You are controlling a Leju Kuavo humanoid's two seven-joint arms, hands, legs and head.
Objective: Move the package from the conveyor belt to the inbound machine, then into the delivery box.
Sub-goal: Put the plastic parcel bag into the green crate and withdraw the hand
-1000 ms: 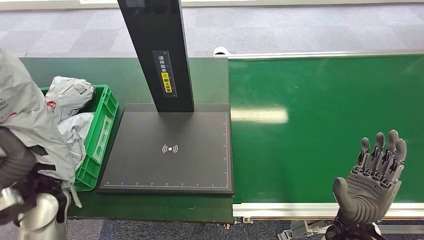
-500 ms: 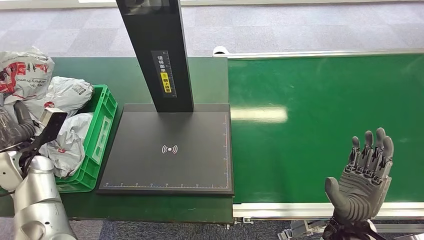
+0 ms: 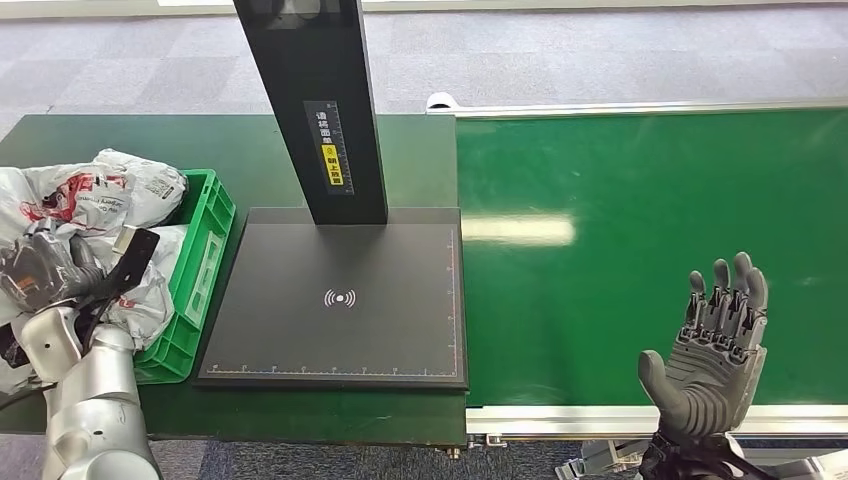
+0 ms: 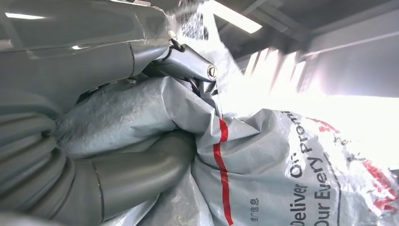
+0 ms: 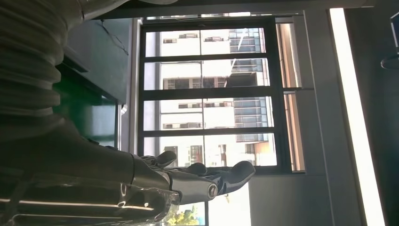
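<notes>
Nearly finished: left hand (image 3: 45, 275) gripping grey package (image 3: 70, 195), hovering over green delivery box (image 3: 205, 250) at nine o'clock of inbound machine (image 3: 340, 300). Only release into box remaining. Right hand (image 3: 715, 350) holding nothing, fingers spread, over conveyor belt (image 3: 620, 200) at five o'clock.

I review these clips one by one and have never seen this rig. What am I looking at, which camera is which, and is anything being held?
The wide picture is the robot's own downward view. Its left hand grips a grey package over the green delivery box, which holds other bags. The black plate with the post is the inbound machine; the bright green surface is the conveyor belt. The right hand is raised open, holding nothing. The other two pictures come from wrist cameras: the left shows the package pinched up close, the right shows fingers before a window.
</notes>
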